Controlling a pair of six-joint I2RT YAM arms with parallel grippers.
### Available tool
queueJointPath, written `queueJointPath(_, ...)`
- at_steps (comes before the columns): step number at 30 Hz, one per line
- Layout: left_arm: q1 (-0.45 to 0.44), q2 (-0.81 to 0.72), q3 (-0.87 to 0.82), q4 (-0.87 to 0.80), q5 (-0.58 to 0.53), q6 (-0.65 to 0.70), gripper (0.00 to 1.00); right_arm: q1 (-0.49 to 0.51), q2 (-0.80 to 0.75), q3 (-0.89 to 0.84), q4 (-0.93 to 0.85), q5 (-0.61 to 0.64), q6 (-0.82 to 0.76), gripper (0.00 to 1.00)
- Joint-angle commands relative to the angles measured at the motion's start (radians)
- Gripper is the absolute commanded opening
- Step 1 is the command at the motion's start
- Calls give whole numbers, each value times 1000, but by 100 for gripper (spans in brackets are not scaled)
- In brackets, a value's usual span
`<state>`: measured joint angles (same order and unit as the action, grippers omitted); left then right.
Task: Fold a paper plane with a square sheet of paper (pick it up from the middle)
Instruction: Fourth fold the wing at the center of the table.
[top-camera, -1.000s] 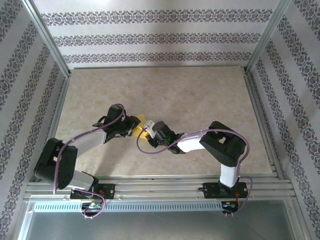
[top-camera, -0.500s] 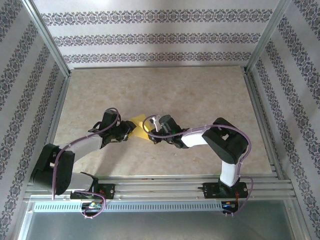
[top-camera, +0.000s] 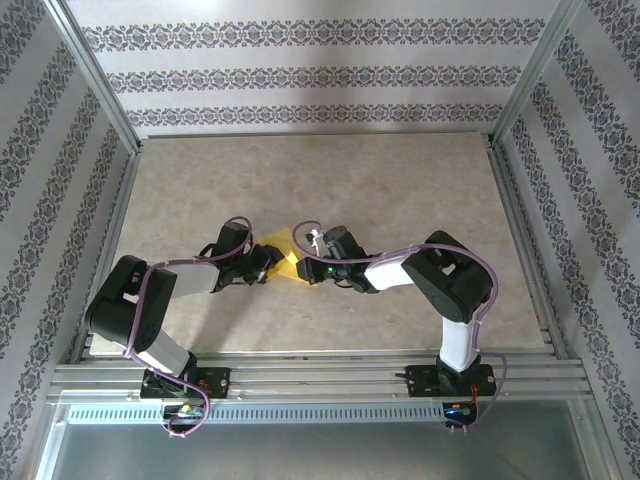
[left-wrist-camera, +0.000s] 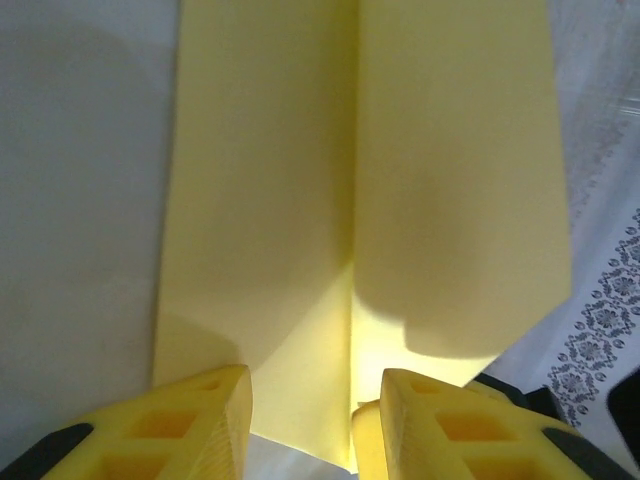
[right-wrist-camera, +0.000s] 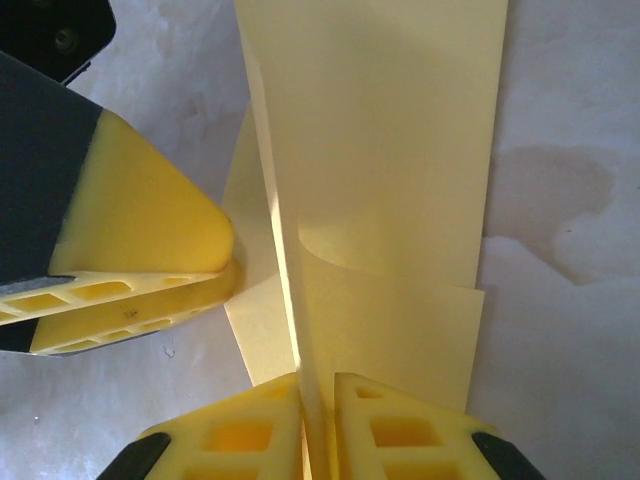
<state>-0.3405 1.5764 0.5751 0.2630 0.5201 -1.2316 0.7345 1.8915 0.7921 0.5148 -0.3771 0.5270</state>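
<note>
The yellow sheet of paper (top-camera: 285, 249) lies mid-table between both grippers, folded along a centre crease. In the left wrist view the paper (left-wrist-camera: 300, 200) runs away from me as two long flaps. My left gripper (left-wrist-camera: 315, 425) is open, its fingers astride the near end and apart from it. The right wrist view shows one layer of the paper (right-wrist-camera: 400, 150) standing upright. My right gripper (right-wrist-camera: 318, 425) is slightly open around that upright fold. The left gripper's yellow fingers (right-wrist-camera: 150, 225) rest by the paper's left edge. From above, the left gripper (top-camera: 267, 262) and right gripper (top-camera: 309, 266) face each other.
The beige marbled table (top-camera: 400, 190) has open room behind and to both sides. Aluminium rails (top-camera: 320, 375) border the near edge, and patterned walls (top-camera: 310, 75) close the back and sides. A faint stain (right-wrist-camera: 550, 190) marks the table right of the paper.
The left gripper has sunk lower over the table. It has shifted slightly toward the near edge, and more of the yellow paper shows between the grippers.
</note>
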Motion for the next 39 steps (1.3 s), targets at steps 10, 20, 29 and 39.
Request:
queueJointPath(10,-13,-10,57,-5,-3,31,36,-39,32,18,36,-74,83,16)
queueJointPath(20,-20,71,100,8,14,56,36,-56,50,22,54,-112,121,16)
queueJointPath(29,-21,103,118,-32,7,76,39,-63,62,25,60,-132,136,18)
queueJointPath(39,-24,116,150,-195,-45,112,41,-68,69,25,66,-138,143,18)
